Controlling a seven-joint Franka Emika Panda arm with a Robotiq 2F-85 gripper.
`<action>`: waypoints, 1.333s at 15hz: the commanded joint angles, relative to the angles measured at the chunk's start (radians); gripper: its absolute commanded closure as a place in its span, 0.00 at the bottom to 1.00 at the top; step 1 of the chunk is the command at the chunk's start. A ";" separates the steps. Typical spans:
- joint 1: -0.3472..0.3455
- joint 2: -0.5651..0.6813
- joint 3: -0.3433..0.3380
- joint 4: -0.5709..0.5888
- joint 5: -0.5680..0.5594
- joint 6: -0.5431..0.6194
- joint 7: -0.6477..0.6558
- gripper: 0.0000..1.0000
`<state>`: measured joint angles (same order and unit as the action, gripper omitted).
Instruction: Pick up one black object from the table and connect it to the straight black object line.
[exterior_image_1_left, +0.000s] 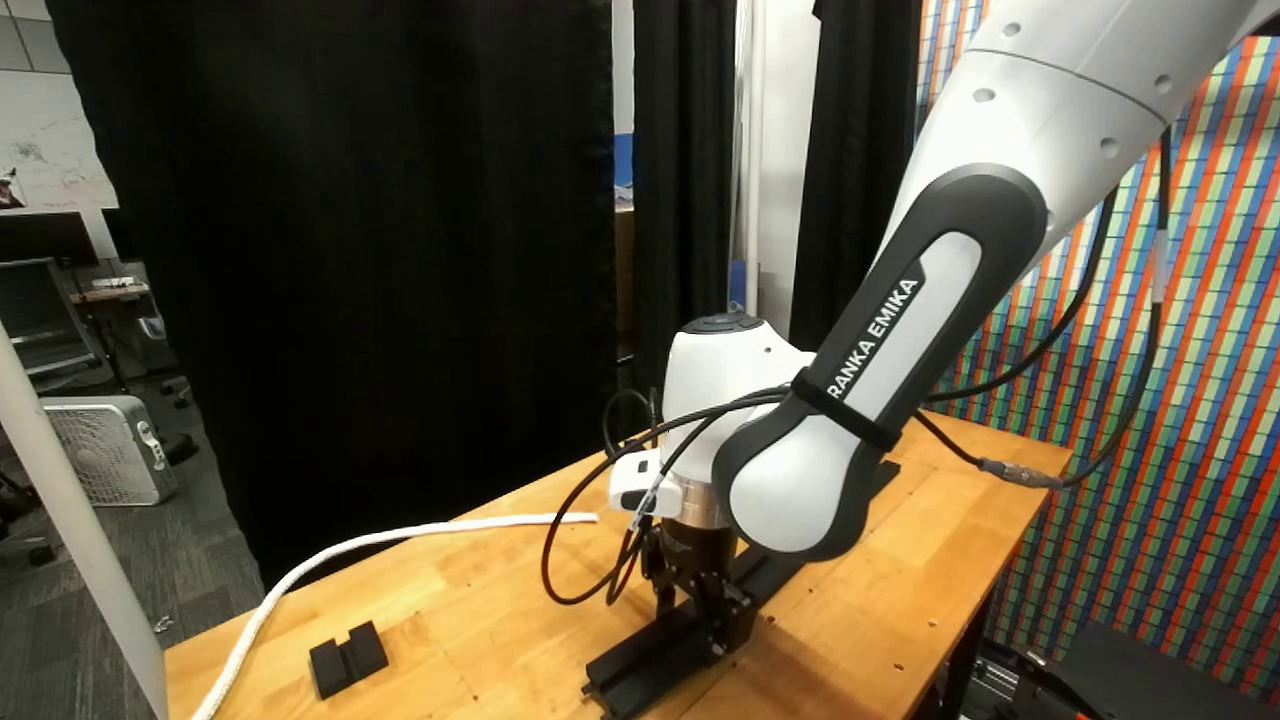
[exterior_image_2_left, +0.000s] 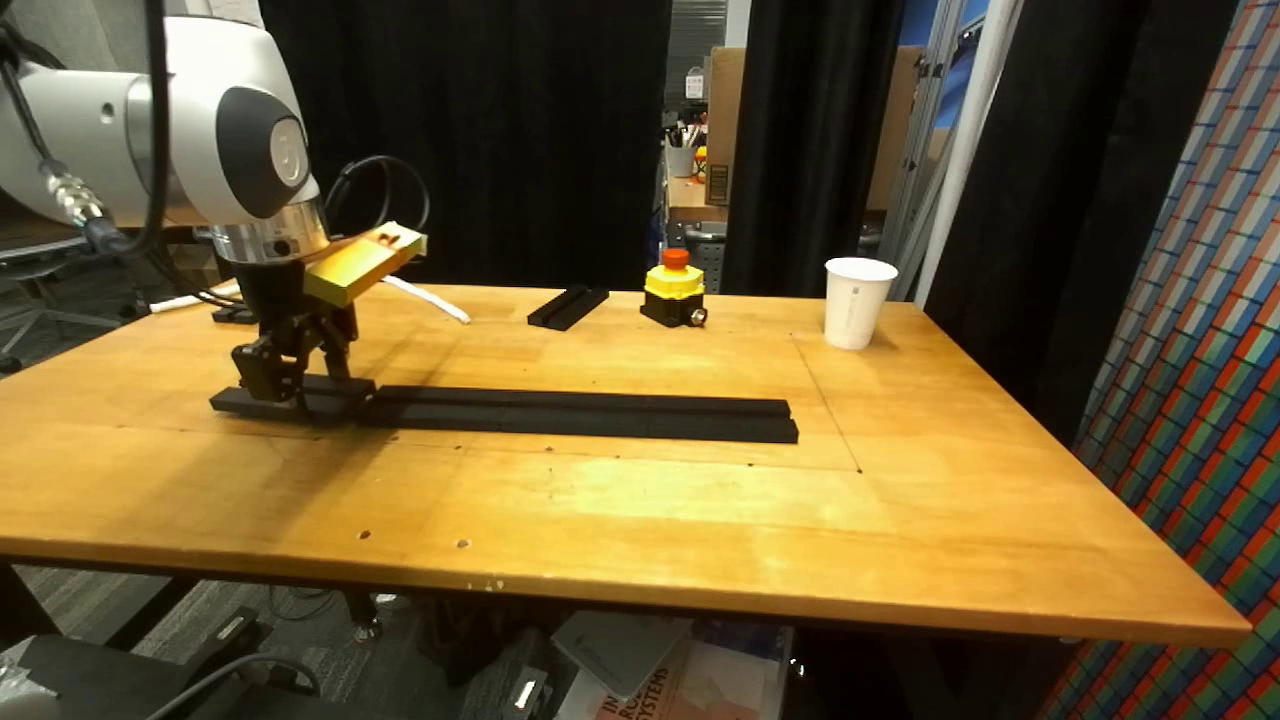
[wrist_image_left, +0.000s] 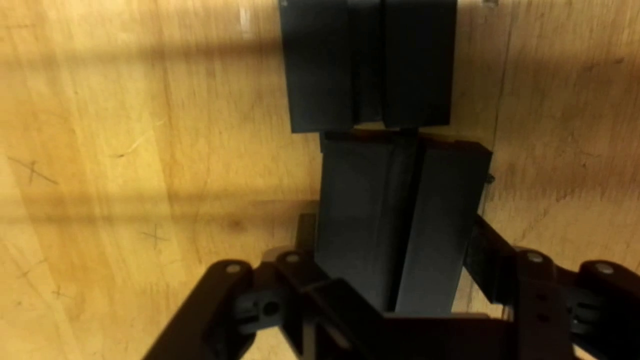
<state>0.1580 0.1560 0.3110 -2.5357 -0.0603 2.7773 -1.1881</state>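
Note:
The black object (wrist_image_left: 355, 200), a short grooved bar, lies between my gripper's (wrist_image_left: 392, 235) fingers, which press its two long sides. In both exterior views the bar (exterior_image_2_left: 325, 405) (exterior_image_1_left: 640, 662) is on or just above the table (exterior_image_2_left: 650, 520); which, I cannot tell. The straight black object line (exterior_image_2_left: 600, 413) runs away from the bar's end. In the wrist view the line's near end (wrist_image_left: 320, 80) sits close to the bar's end, with a narrow seam between. There the bar is offset to the right and slightly turned against the line. The gripper's lower parts hide the bar's other end.
Another black bar (exterior_image_2_left: 568, 307) lies at the back. An emergency stop button (exterior_image_2_left: 674, 288) and a white paper cup (exterior_image_2_left: 858, 302) stand at the back right. A stubby black piece (exterior_image_1_left: 348, 658) and a white cable (exterior_image_1_left: 400, 535) lie on the table in an exterior view.

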 joint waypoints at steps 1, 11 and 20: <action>-0.022 0.013 0.011 0.021 0.041 0.014 -0.054 0.53; -0.042 0.037 0.028 0.028 0.134 0.024 -0.122 0.53; -0.057 0.058 0.061 0.057 0.232 0.023 -0.178 0.53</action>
<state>0.1200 0.1941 0.3478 -2.4983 0.1342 2.7795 -1.3260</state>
